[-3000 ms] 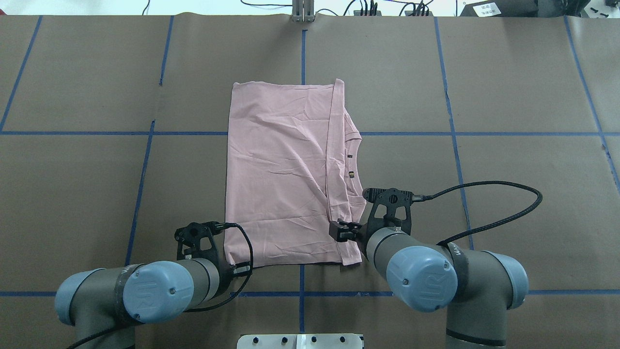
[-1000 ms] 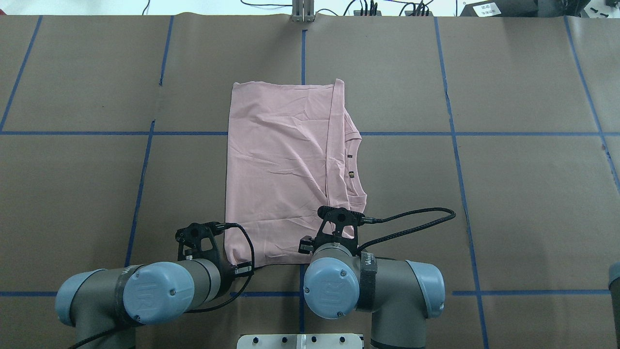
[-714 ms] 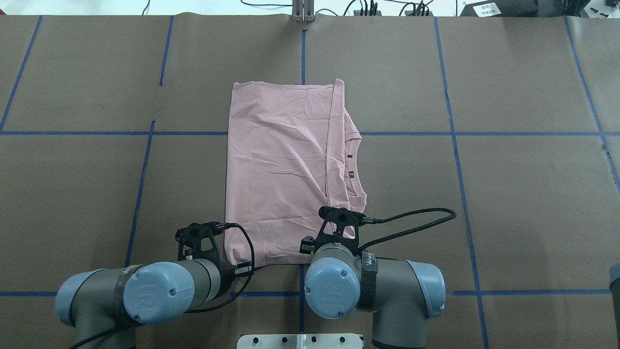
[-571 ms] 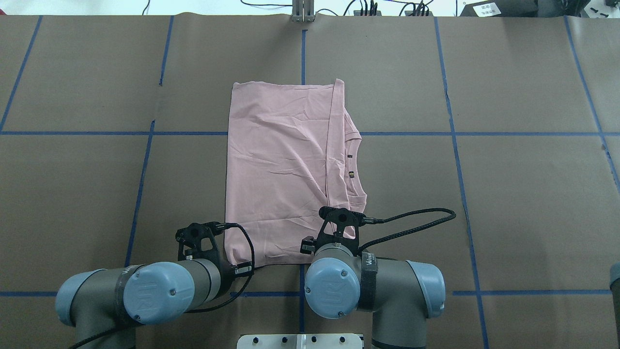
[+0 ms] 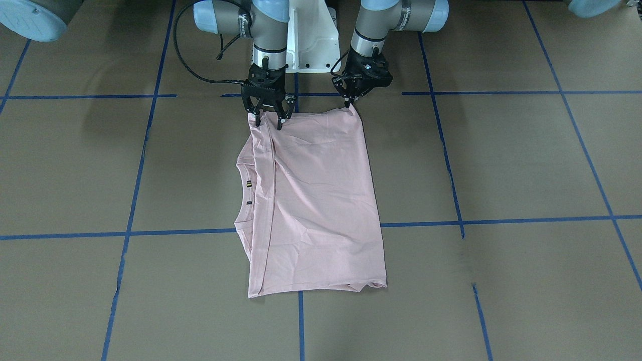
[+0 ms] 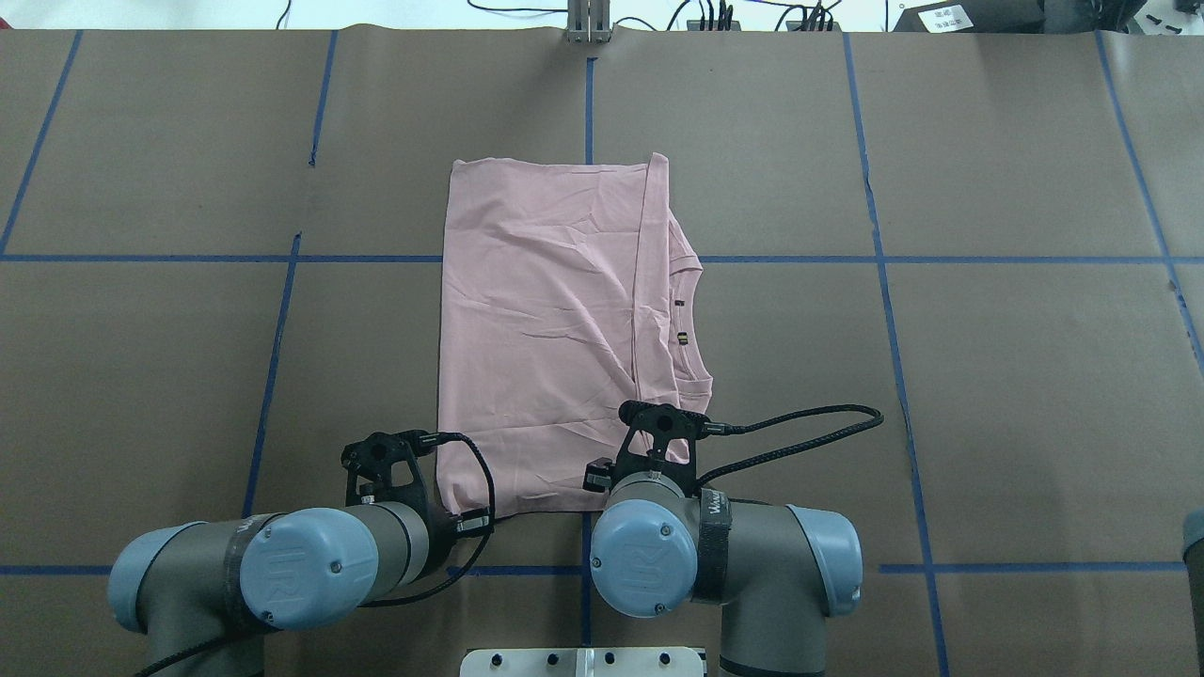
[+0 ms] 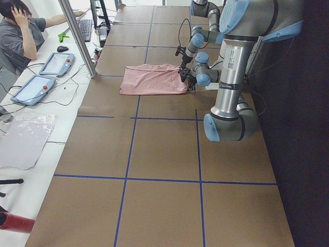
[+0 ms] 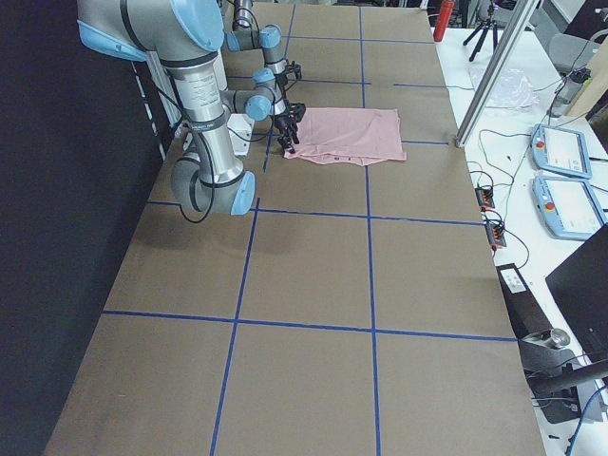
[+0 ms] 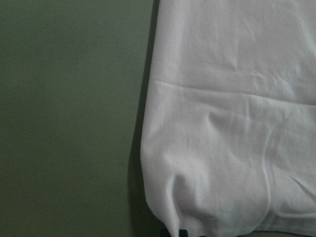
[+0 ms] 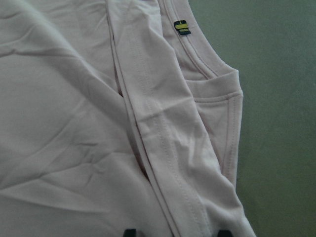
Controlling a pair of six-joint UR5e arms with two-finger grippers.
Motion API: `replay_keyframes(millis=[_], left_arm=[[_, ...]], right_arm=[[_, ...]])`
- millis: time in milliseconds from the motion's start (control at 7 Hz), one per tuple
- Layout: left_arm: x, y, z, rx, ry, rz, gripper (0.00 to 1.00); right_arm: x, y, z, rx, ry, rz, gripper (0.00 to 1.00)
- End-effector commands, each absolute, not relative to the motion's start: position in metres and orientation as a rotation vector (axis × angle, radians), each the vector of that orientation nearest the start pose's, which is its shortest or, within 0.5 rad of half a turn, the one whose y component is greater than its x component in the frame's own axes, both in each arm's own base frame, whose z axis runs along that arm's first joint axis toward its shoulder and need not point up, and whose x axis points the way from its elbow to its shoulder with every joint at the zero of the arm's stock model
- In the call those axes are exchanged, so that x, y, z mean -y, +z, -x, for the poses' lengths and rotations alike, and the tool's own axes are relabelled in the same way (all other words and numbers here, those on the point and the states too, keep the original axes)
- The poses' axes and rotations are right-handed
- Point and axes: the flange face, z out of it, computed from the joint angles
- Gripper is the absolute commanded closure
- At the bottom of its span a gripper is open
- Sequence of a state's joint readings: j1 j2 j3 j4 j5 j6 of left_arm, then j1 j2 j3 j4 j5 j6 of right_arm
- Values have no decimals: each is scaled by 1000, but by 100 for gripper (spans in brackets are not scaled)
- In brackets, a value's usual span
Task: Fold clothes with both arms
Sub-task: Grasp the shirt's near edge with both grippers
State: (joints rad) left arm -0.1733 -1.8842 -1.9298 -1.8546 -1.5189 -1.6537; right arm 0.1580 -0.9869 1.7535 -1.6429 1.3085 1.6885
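The pale pink T-shirt (image 5: 316,200) lies flat on the brown table, folded lengthwise, its collar and small black tag (image 5: 249,184) on the robot's right. In the overhead view the T-shirt (image 6: 546,329) reaches to both wrists. My left gripper (image 5: 348,104) is shut on the shirt's near left corner, and the cloth (image 9: 232,123) puckers at its tips. My right gripper (image 5: 269,123) stands open over the near right corner, its fingertips (image 10: 129,232) straddling the folded hem (image 10: 163,148). The printed front is hidden.
The white pedestal base (image 5: 311,45) stands just behind both grippers. Blue tape lines (image 6: 588,103) grid the brown table. Beyond the far edge a person (image 7: 15,36) sits at a side bench with tablets (image 7: 54,63). Cables (image 6: 790,423) loop off the right wrist.
Since three seconds ago my right arm has swung left and now stands over the shirt's near right corner. Over the last second only my right gripper has moved: it is closing. The left arm has held still.
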Motion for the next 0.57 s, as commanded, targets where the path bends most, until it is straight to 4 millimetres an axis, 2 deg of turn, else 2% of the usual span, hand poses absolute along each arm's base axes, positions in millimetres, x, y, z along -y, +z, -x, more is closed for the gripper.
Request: replay_keyframes(millis=[0, 429], left_arm=[[236, 298, -544, -957, -260, -92, 100], [236, 297, -545, -958, -256, -92, 100]], right_arm=[[260, 253, 622, 695, 369, -262, 100], [261, 244, 621, 719, 378, -258, 100]])
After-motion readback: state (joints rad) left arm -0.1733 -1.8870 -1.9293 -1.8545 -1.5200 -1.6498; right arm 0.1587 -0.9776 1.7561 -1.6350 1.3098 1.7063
